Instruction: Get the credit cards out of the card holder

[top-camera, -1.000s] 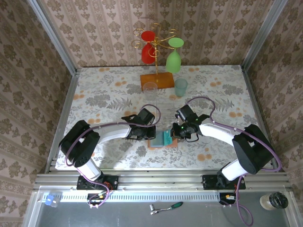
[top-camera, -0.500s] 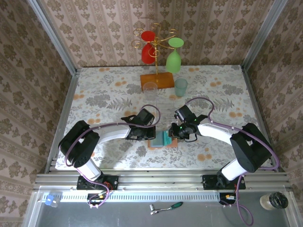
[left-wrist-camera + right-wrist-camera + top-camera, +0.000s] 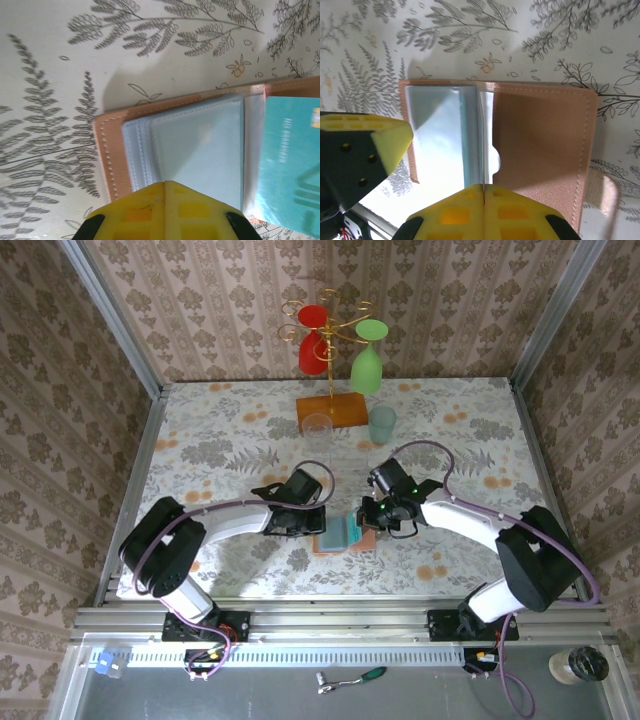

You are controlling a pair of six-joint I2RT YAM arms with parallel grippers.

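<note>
The holder [image 3: 540,135] lies open in the middle of the bench [image 3: 220,430]. A teal card [image 3: 290,160] tips up over it, blurry and cut off at the picture edge, pinched in the clenched right hand [image 3: 484,186]. The left hand [image 3: 165,184] is clenched empty, tips on the pockets [image 3: 195,145]. From above, both hands hide part of the holder. A rack [image 3: 331,408] stands well behind.

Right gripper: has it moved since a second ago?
Yes: the right gripper, shut on the teal credit card, has shifted slightly left, judged against the orange rack base.

Salmon card holder [image 3: 107,145] (teal credit card [image 3: 290,165])
</note>
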